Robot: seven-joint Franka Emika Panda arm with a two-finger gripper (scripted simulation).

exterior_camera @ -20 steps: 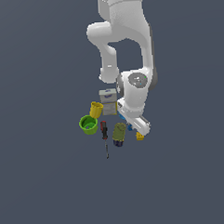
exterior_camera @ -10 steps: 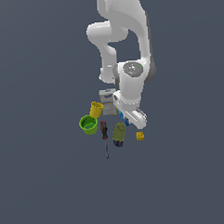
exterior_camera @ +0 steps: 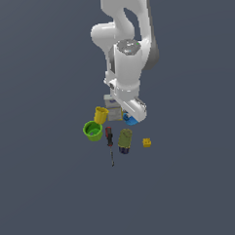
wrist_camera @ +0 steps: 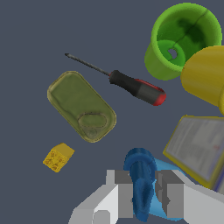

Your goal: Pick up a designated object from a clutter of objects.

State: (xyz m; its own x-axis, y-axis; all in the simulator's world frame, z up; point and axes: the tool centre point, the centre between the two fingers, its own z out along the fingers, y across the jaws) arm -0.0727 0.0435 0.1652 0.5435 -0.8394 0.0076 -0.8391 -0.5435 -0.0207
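Note:
In the wrist view a tiny dark-blue cone-shaped piece (wrist_camera: pixel 142 192) sits between the two fingers of my gripper (wrist_camera: pixel 144 176), which look closed against its sides. The larger light-blue cup (wrist_camera: pixel 164 165) lies right behind it. In the exterior view my gripper (exterior_camera: pixel 132 114) hangs over the light-blue cup (exterior_camera: pixel 131 120) at the clutter's far side, and the dark-blue piece is hidden there. The clutter lies around it: yellow cup (wrist_camera: pixel 205 74), green cup (wrist_camera: pixel 181 39), grey box (wrist_camera: pixel 199 148), red-black screwdriver (wrist_camera: pixel 135 87), olive tin can and tiny yellow block (wrist_camera: pixel 58 157).
In the exterior view the green cup (exterior_camera: pixel 93 130) and yellow cup (exterior_camera: pixel 101 115) are on the exterior view's left. The screwdriver (exterior_camera: pixel 109 137) and olive tin can are in the middle. The yellow block (exterior_camera: pixel 146 142) is on its right. The grey box (exterior_camera: pixel 112 101) is behind.
My gripper has moved from beside the yellow block up and toward the exterior view's left, and now sits over the light-blue cup. The yellow block is uncovered.

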